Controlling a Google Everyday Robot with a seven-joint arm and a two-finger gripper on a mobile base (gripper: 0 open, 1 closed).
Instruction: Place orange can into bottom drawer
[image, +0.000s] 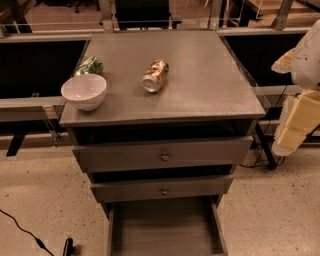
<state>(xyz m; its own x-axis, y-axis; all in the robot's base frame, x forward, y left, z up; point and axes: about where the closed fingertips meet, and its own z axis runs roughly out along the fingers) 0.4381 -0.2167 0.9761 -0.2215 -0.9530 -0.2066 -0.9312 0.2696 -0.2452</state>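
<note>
- Partly cut off at the right edge: the gripper (291, 131), pale yellow blocks under a white arm segment (307, 55). It hangs beside the cabinet's right side, well apart from the orange can (155, 76). Open or closed: open.
- Bottom drawer (165, 227) stands pulled out. Its front end runs past the lower edge, so only the grey floor and thin side walls show.
- Green bag (90, 65) is half hidden behind the white bowl (84, 91), on the left side of the cabinet top (210, 75).
- Black cable (20, 229) on the speckled floor, lower left, runs out of view.
- Writing: the can carries printed patches, none legible.
- Orange can lies on its side on the cabinet top, a little left of centre. Its silver end faces the camera. The body is shiny orange-gold with white patches. It sits right of the bowl, near it but not touching.
- Top drawer (162, 152) and middle drawer (162, 187): one round brass knob each, with a dark gap above each front.
</note>
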